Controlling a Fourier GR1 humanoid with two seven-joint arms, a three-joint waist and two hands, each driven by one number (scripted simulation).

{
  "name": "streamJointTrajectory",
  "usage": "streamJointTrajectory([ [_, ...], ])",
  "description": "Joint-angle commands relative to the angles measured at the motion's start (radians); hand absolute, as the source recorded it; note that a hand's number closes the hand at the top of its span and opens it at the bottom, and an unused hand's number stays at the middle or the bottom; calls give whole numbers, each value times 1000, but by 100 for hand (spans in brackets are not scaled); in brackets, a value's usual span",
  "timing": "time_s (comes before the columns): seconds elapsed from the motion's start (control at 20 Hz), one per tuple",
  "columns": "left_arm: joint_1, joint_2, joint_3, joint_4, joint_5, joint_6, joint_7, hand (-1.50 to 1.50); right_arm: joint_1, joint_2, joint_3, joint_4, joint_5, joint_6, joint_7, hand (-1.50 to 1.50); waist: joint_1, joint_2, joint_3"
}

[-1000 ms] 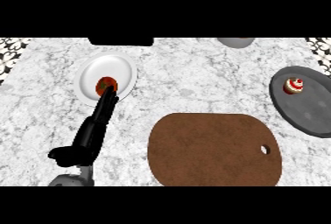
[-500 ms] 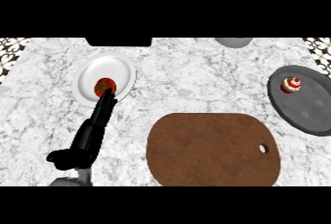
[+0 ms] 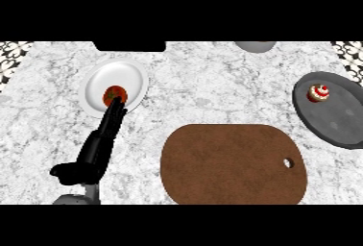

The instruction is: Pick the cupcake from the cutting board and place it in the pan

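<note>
The cupcake [image 3: 319, 92], white-frosted with red trim, stands upright in the dark grey pan [image 3: 340, 122] at the right edge. The brown oval cutting board [image 3: 230, 163], with a hole near its right end, has nothing on it. My left hand [image 3: 96, 149] lies at the left with its fingers straight, their tips over the food on a white plate [image 3: 96, 86]; it holds nothing. The right hand is out of the picture.
On the white plate lies a round red-brown food item [image 3: 114, 92], partly behind my fingertips. A black object [image 3: 129, 45] and a grey rounded one [image 3: 255, 45] sit at the counter's far edge. Marble counter shows between the plate and the board.
The cupcake has not shifted inside the pan. The left hand has hardly moved.
</note>
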Motion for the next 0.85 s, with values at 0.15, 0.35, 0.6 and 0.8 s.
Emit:
streamJointTrajectory([
  [0.15,16,-2,-11,16,-21,2,-17,0,42,-30,28,-11,-15,162,-169,-150,-2,-2,0],
  [0.35,-13,-17,-6,5,-21,11,-13,0,67,-37,48,-5,-13,113,-182,-150,-2,-1,0],
  [0.6,-29,0,17,13,-3,-8,4,0,49,-34,62,-3,-24,78,-175,-150,4,1,0],
  [0.8,-4,-16,-1,-1,-12,3,17,0,70,-26,77,-24,-25,1,-224,-150,1,-3,-1],
])
